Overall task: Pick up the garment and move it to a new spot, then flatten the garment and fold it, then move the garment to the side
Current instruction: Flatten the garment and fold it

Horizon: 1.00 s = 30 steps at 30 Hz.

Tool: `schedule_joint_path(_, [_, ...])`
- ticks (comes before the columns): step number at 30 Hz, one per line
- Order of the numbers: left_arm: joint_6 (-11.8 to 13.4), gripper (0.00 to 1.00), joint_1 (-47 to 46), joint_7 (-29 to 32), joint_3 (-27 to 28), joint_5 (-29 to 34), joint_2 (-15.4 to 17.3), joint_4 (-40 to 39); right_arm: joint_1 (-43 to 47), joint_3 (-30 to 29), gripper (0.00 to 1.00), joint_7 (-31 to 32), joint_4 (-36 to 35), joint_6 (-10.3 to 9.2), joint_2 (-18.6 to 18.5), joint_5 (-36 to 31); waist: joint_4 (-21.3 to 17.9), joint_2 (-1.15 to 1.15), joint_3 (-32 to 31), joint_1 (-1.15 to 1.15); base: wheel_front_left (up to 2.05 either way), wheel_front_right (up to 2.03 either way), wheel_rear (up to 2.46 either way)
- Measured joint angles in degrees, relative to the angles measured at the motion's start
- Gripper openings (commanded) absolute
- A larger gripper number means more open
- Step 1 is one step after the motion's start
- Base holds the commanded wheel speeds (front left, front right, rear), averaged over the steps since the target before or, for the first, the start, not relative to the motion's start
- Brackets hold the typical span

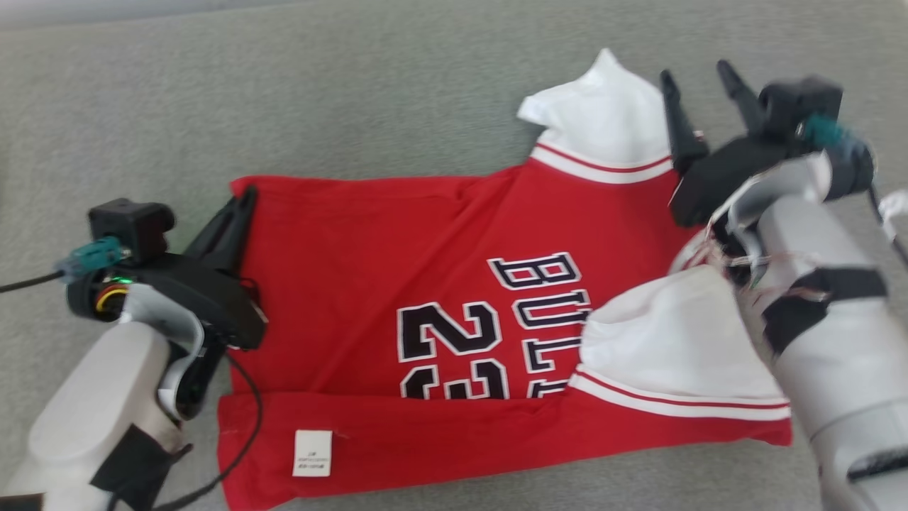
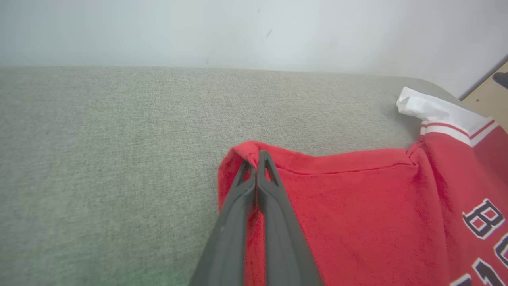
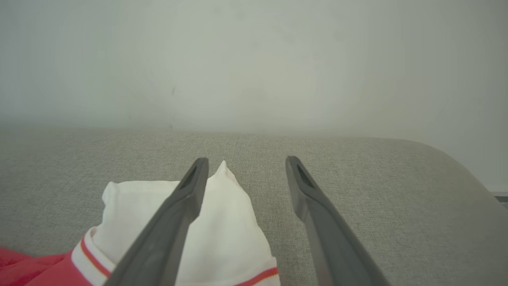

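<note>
The garment [image 1: 397, 270] is a red jersey with white sleeves and dark lettering, spread on the grey fabric surface [image 1: 284, 92]. My left gripper [image 1: 245, 197] is shut on the garment's far left corner [image 2: 246, 153], the red cloth bunched around its fingertips. My right gripper [image 1: 699, 74] stands open over the far white sleeve [image 1: 603, 113], one finger [image 3: 186, 194] across the sleeve [image 3: 222, 222] and the other over bare surface, nothing between them. A second white sleeve [image 1: 674, 348] lies at the near right, partly under my right forearm.
A white label [image 1: 312, 452] shows on the folded-up near hem. The grey surface's far edge meets a pale wall [image 2: 238, 31]. A strip of wooden floor [image 2: 490, 95] shows past the surface's right corner.
</note>
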Motion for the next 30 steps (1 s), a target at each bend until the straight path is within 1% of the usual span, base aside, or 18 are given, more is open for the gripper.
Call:
schedule_joint_path(1, [0.0, 0.0, 0.0, 0.0, 0.0, 0.0, 0.0, 0.0, 0.0, 0.0, 1.0, 0.0, 0.0, 0.0, 0.0, 0.0, 0.0, 0.0, 0.0, 0.0, 0.0, 0.0, 0.0])
schedule_joint_path(6, [1.14, 0.0, -0.52, -1.22, -0.99, 1.21, -1.11, -3.6, -7.15, 1.74, 1.0, 5.44, 6.59, 0.0, -1.72, 0.93, 2.4, 0.0, 1.8, 0.0, 0.0, 0.0, 0.0])
schedule_joint_path(10, [1.87, 0.0, -0.7, -1.76, -1.77, 1.98, -2.12, -6.26, -11.24, 3.35, 1.0, 8.59, 10.28, 0.0, -3.45, 1.25, 4.28, 0.0, 3.68, 0.01, 0.0, 0.0, 0.0])
schedule_joint_path(15, [2.34, 0.0, -1.07, -2.23, -2.42, 2.63, -2.76, -8.32, -14.82, 4.93, 1.0, 12.01, 14.1, 0.0, -4.55, 1.14, 6.55, 0.0, 6.13, 0.01, 0.0, 0.0, 0.0])
schedule_joint_path(18, [2.76, 0.0, -1.12, -2.64, -2.67, 3.04, -3.14, -9.1, -16.19, 5.56, 1.0, 13.7, 15.8, 0.0, -4.59, 0.9, 7.75, 0.0, 7.37, 0.01, 0.0, 0.0, 0.0])
schedule_joint_path(19, [2.75, 0.0, -1.13, -2.66, -2.71, 3.1, -3.24, -9.23, -16.58, 5.86, 0.82, 14.28, 16.18, 0.0, -4.58, 0.89, 8.11, 0.0, 7.72, 0.01, 0.0, 0.0, 0.0])
schedule_joint_path(20, [2.75, 0.0, -1.2, -2.67, -2.75, 3.12, -3.35, -9.31, -16.95, 5.92, 0.44, 14.99, 16.51, 0.0, -4.55, 0.89, 8.43, 0.0, 8.05, 0.01, 0.0, 0.0, 0.0])
schedule_joint_path(21, [2.74, 0.0, -1.4, -2.72, -2.76, 3.12, -3.42, -9.36, -17.36, 6.02, 0.17, 15.49, 16.78, 0.0, -4.52, 0.9, 8.71, 0.0, 8.34, 0.01, 0.0, 0.0, 0.0])
schedule_joint_path(22, [2.74, 0.0, -1.68, -2.74, -2.74, 3.12, -3.43, -9.39, -17.91, 6.13, 0.0, 15.68, 16.92, 0.0, -4.45, 0.9, 8.94, 0.0, 8.61, 0.01, 0.0, 0.0, 0.0])
schedule_joint_path(27, [2.76, 0.0, -1.93, -3.31, -2.61, 3.09, -3.52, -9.25, -19.28, 6.46, 0.0, 12.43, 17.4, 0.0, -4.77, 0.13, 9.36, 0.01, 8.9, 0.01, 0.0, 0.0, 0.0])
schedule_joint_path(30, [2.77, 0.0, -2.23, -4.0, -1.82, 2.79, -3.43, -8.53, -20.43, 6.13, 0.0, 8.54, 17.42, 0.0, -5.8, -0.69, 9.15, 0.0, 8.08, 0.0, 0.0, 0.0, 0.0])
